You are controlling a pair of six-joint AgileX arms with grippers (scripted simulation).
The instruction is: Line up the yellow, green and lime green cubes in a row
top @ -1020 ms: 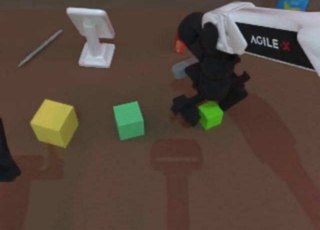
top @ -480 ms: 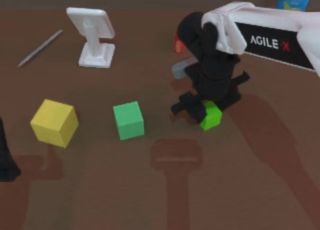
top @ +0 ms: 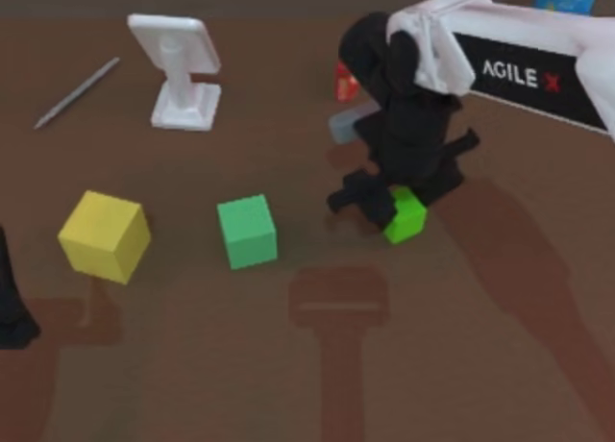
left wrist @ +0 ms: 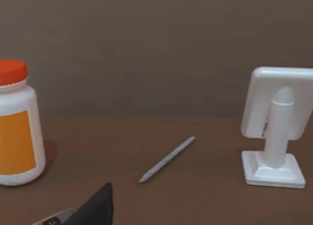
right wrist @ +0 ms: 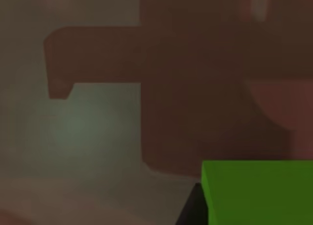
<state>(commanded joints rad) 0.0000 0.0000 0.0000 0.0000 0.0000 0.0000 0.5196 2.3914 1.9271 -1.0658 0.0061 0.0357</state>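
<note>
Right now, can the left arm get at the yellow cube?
Probably yes. The left gripper sits parked at the table's left edge, near the yellow cube, with only bare table between them.

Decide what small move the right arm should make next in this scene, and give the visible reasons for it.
Probably keep lifting the lime green cube slightly. The right gripper sits low over that cube, its fingers astride it, while the yellow cube and green cube already lie side by side to the left. The grip has closed. The left gripper idles at the table's left edge.
</note>
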